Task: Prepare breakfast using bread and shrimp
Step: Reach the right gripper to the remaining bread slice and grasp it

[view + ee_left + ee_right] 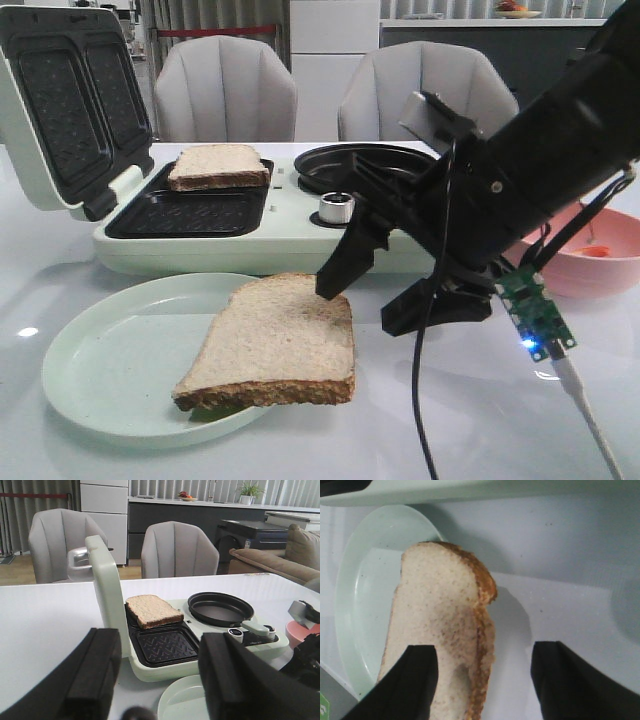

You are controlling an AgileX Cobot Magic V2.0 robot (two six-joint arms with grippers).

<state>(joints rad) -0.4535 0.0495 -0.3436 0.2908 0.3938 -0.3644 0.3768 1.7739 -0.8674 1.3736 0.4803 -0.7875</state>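
Bread slice (275,340): lying on pale green plate (110,370), one edge overhanging the rim onto the worktop (480,420); right claw (385,290) spread wide, one finger (345,262) touching its corner; second slice (218,166) in the open sandwich maker (200,245), rear compartment; left claw (160,680) apart, empty; pink bowl (590,262) holds something orange.

White table (60,250) — sandwich maker (250,235), green plate (100,370), pink bowl (590,262).

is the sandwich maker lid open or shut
Open. The lid stands tilted back at the left of the base, its two grill plates exposed, and one bread slice lies uncovered on the lower plate.
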